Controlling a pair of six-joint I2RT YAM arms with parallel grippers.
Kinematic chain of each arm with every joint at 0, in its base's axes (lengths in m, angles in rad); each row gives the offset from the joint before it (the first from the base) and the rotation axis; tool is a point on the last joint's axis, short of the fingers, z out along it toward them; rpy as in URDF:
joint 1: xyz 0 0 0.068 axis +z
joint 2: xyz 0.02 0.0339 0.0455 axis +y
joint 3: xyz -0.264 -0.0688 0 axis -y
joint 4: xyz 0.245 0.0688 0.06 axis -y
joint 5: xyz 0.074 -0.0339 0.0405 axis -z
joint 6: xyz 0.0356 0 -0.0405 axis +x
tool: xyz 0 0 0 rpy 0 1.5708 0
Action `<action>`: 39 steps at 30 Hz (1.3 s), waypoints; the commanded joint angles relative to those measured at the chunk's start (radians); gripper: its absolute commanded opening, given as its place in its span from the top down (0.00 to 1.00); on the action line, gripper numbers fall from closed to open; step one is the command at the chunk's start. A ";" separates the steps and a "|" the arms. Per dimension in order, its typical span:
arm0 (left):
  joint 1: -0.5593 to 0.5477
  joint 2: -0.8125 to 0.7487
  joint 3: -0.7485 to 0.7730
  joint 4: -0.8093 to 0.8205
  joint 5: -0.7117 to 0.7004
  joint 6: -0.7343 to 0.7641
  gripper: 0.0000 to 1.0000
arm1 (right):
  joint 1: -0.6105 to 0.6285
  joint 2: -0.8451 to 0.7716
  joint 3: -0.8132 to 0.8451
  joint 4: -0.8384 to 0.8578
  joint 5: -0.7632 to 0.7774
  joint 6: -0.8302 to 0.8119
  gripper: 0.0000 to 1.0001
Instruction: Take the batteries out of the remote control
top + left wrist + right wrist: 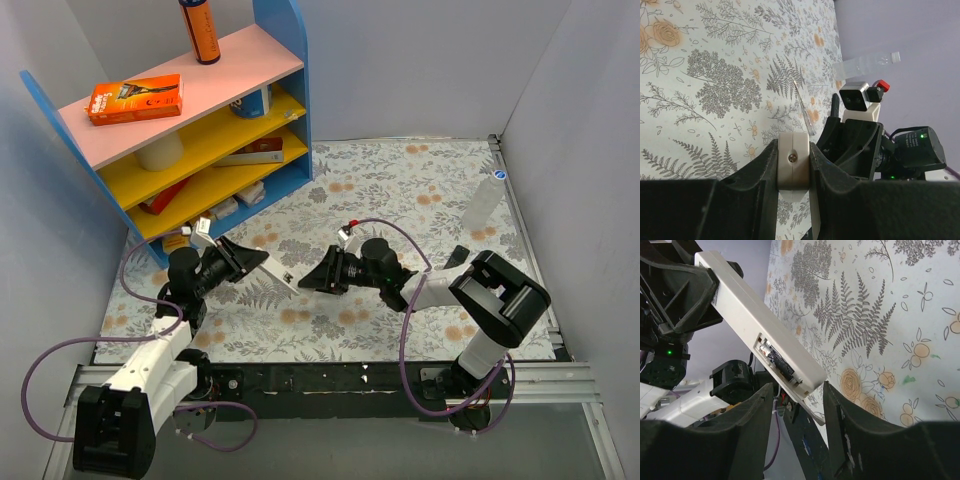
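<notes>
My left gripper (258,266) is shut on one end of a long white remote control (283,281) and holds it above the floral mat. In the left wrist view the jaws clamp the remote's end (792,162). In the right wrist view the remote (745,315) slants across, and its open compartment shows a dark slim battery (780,363) inside. My right gripper (799,392) is open, its fingers on either side of the remote's free end, not closed on it. It also shows in the top view (310,280). No loose batteries are in view.
A blue shelf unit (285,60) with boxes stands at the back left. A clear plastic bottle (483,203) stands at the right wall. A small black piece (459,255) lies by the right arm. A thin clear stick (805,110) lies on the mat.
</notes>
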 commanded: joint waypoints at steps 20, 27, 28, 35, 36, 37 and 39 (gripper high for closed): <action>0.001 0.190 0.139 -0.209 -0.021 0.141 1.00 | -0.106 -0.106 -0.067 -0.182 0.061 -0.184 0.44; 0.001 0.260 0.257 -0.295 0.182 0.242 1.00 | -0.104 -0.243 0.093 -0.624 0.269 -0.503 0.43; 0.001 0.276 0.274 -0.358 0.238 0.259 1.00 | -0.104 -0.254 0.143 -0.688 0.311 -0.576 0.43; -0.012 0.357 0.305 -0.407 0.345 0.299 1.00 | -0.110 -0.334 0.242 -1.090 0.653 -0.740 0.43; -0.012 0.356 0.306 -0.410 0.351 0.304 1.00 | -0.110 -0.331 0.246 -1.139 0.680 -0.749 0.43; -0.013 0.348 0.308 -0.415 0.355 0.310 1.00 | -0.115 -0.327 0.249 -1.155 0.685 -0.757 0.43; -0.013 0.334 0.300 -0.409 0.355 0.307 1.00 | -0.126 -0.309 0.242 -1.172 0.676 -0.775 0.43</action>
